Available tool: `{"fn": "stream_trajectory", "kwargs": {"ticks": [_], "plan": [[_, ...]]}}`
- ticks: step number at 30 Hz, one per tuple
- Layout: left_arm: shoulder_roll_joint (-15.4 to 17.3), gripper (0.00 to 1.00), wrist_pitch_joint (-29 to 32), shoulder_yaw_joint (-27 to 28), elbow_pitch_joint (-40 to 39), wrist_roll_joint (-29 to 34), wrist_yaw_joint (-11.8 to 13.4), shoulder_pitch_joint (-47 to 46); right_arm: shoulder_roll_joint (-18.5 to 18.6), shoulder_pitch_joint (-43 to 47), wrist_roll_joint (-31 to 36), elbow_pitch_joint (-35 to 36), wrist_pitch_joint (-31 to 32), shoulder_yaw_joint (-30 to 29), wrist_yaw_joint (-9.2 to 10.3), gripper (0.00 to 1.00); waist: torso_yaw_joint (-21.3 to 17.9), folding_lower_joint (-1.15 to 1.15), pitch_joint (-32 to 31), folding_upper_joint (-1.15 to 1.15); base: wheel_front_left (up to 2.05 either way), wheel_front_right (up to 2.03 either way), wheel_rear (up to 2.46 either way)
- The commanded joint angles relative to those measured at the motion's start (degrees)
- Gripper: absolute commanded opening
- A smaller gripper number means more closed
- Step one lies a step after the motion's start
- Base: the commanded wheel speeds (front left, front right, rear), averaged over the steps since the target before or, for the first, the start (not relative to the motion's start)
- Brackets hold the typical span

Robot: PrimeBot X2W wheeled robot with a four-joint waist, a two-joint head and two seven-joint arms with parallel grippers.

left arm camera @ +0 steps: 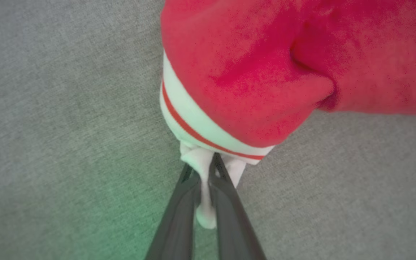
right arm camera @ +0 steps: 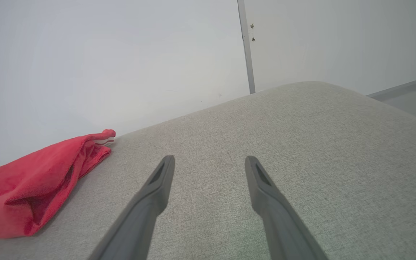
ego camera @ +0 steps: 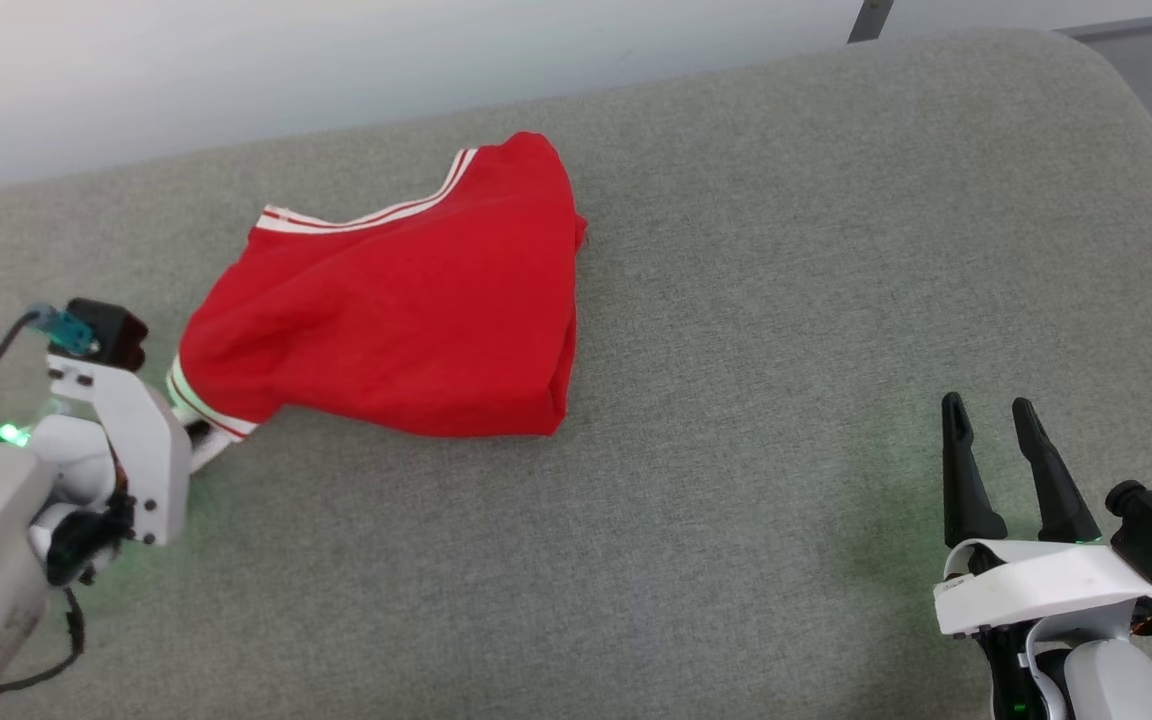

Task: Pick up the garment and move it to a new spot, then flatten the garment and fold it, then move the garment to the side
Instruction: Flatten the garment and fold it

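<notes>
The garment (ego camera: 406,310), a red jersey with white-and-red striped trim, lies folded on the grey cushion left of centre; it also shows as a red heap (right arm camera: 31,184) at the left of the right wrist view. My left gripper (ego camera: 201,435) is shut on the garment's near-left trimmed corner. In the left wrist view white fabric (left arm camera: 204,180) is pinched between the two dark fingers of that gripper (left arm camera: 205,169), below the striped trim (left arm camera: 193,126). My right gripper (ego camera: 991,420) stands open at the lower right, well apart from the garment, with nothing between its fingers (right arm camera: 157,177).
The grey cushioned surface (ego camera: 786,330) stretches wide to the right and toward me. A pale wall (ego camera: 236,70) runs behind it, and the cushion's rounded edge (ego camera: 1136,90) falls away at the far right.
</notes>
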State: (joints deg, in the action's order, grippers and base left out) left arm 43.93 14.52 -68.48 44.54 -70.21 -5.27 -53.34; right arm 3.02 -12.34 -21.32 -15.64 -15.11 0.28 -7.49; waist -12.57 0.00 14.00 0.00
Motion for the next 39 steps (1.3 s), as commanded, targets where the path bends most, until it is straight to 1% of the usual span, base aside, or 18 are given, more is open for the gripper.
{"fn": "stream_trajectory", "kwargs": {"ticks": [1,5,7,8,9,10,11,15,17,23,25,27,29,32,34,37,39], "plan": [[0.7,0.0,0.4,-0.9,1.7,0.8,0.9,1.5,-0.1,-0.3,0.1,0.1,0.0,-0.1,0.0,1.0,-0.1,0.0,0.1,0.0,0.0,0.0,0.0],[-0.3,0.0,-1.3,-1.2,4.4,2.0,1.8,1.0,-0.1,-0.4,0.8,0.2,0.0,-0.5,0.0,1.0,0.3,0.0,0.3,0.0,0.0,0.0,0.0],[-1.3,0.0,-2.4,-0.6,5.2,1.3,1.4,1.0,-0.1,-0.5,1.0,0.0,0.0,-0.3,0.0,1.0,0.6,0.0,0.2,0.0,0.0,0.0,0.0],[-1.8,0.07,-3.1,0.0,5.4,0.8,1.1,1.1,-0.1,-0.6,1.3,-0.1,0.0,0.0,0.0,1.0,0.8,0.0,0.2,0.0,0.0,0.0,0.0],[-2.4,0.35,-4.1,0.5,5.8,0.4,0.9,1.1,-0.1,-0.7,1.5,-0.3,0.0,0.3,0.0,1.0,1.1,0.0,0.1,0.0,0.0,0.0,0.0],[-2.9,0.73,-5.1,0.9,6.0,0.1,0.7,1.1,-0.1,-0.7,1.7,-0.5,0.0,0.4,0.0,1.0,1.4,0.0,-0.1,0.0,0.0,0.0,0.0],[-3.4,1.0,-6.3,1.4,6.2,-0.2,0.7,1.3,-0.1,-0.8,2.1,-0.8,0.0,0.6,0.0,1.0,1.7,0.0,-0.3,0.0,0.0,0.0,0.0],[-5.0,1.0,-11.3,2.9,6.6,-1.3,0.2,3.0,-0.1,-1.3,3.8,-2.4,0.0,1.0,0.0,1.0,3.6,0.0,-1.1,0.0,0.0,0.0,0.0],[-5.4,1.0,-14.5,3.6,6.5,-1.5,0.4,4.2,0.0,-1.9,4.9,-3.4,-0.1,1.3,0.0,1.0,5.0,0.0,-1.6,0.0,0.0,0.0,0.0],[-8.4,1.0,-26.5,6.1,3.8,-2.1,2.5,9.2,3.4,-4.7,5.1,-8.1,0.6,4.9,0.0,1.0,10.5,0.0,-2.8,0.0,0.0,0.0,0.0],[-9.8,1.0,-28.8,7.0,1.9,-1.3,3.6,11.2,5.0,-6.3,4.4,-9.4,2.1,6.4,0.0,1.0,12.8,0.0,-3.1,0.0,0.0,0.0,0.0],[-11.2,1.0,-29.5,8.6,-0.5,-0.2,4.7,13.5,6.5,-7.8,3.3,-10.4,4.8,7.6,0.0,1.0,15.2,0.0,-3.4,0.0,0.0,0.0,0.0],[-12.4,1.0,-29.7,13.3,-4.0,2.4,6.8,15.2,8.3,-9.7,2.2,-11.0,8.2,9.0,0.0,1.0,17.6,0.0,-3.5,0.0,0.0,0.0,0.0],[-14.9,1.0,-29.6,21.7,-9.9,8.5,10.4,21.7,10.3,-13.0,-0.3,-11.7,14.0,10.9,0.0,1.0,20.8,0.0,-3.6,0.0,0.0,0.0,0.0],[-17.0,1.0,-29.6,27.0,-14.2,13.5,12.0,26.0,12.5,-15.4,-0.9,-12.4,17.8,12.0,0.01,1.0,22.7,0.0,-3.6,0.0,0.0,0.0,0.0],[-20.0,1.0,-29.7,34.0,-20.8,20.9,12.2,32.1,14.8,-19.6,-0.9,-13.8,22.0,13.3,0.01,1.0,25.5,0.0,-3.5,0.0,0.0,0.0,0.0],[-22.0,1.0,-29.7,39.0,-24.9,25.9,11.7,36.1,15.5,-22.7,-1.8,-15.6,24.2,13.6,0.01,1.0,27.0,0.0,-3.3,0.0,0.0,0.0,0.0]]}}
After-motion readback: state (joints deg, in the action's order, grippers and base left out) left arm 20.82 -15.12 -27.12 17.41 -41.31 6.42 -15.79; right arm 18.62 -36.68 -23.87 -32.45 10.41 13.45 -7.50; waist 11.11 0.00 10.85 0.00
